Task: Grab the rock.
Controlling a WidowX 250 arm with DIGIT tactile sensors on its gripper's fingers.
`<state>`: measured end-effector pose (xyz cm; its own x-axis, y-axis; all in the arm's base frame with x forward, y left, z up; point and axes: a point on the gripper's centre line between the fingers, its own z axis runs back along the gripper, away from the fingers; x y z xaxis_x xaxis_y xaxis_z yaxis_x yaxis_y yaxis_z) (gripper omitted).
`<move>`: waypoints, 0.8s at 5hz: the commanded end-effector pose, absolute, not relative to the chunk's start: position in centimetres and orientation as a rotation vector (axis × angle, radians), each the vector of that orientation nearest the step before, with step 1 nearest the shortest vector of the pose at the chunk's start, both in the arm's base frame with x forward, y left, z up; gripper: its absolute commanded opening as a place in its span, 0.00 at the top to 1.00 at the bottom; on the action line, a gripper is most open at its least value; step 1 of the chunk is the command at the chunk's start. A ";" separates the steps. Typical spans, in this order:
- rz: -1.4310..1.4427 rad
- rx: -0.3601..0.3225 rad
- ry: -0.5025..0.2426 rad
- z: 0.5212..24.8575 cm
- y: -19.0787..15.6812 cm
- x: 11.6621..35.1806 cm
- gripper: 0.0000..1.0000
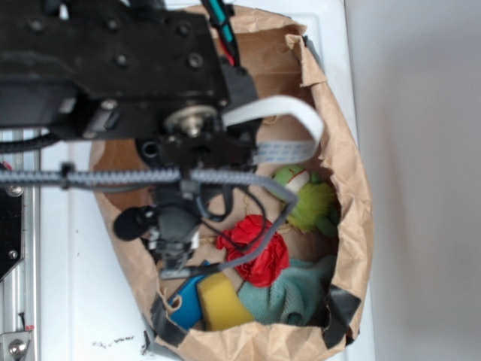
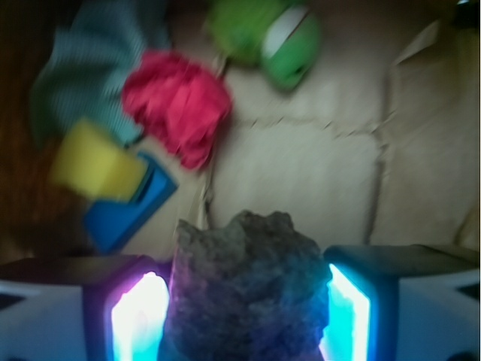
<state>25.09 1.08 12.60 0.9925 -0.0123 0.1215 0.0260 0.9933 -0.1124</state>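
My arm (image 1: 113,68) is black with silver screws, a white ribbon cable (image 1: 289,113), grey braided sleeving (image 1: 113,177) and glowing cyan-lit fingers (image 2: 349,308).

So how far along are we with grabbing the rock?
Reaching looks done: in the wrist view the rough dark grey-brown rock sits between the tool fingers, which appear to press both sides. Whether it is off the brown paper bag's floor cannot be told. Left: confirm the grip and lift clear of the red fabric flower.

Black arm reached in from the upper left, wrist angled downward, gripper (image 2: 244,301) with lit fingers (image 2: 139,320) closed against either side of the rock (image 2: 244,289).
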 end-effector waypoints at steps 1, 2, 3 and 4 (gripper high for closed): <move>0.012 -0.051 -0.296 15.0 0.6 28.1 1.00; 0.009 -0.036 -0.285 15.2 0.3 28.7 1.00; 0.063 -0.044 -0.275 15.4 0.4 29.0 1.00; 0.065 -0.015 -0.255 14.5 0.3 29.3 1.00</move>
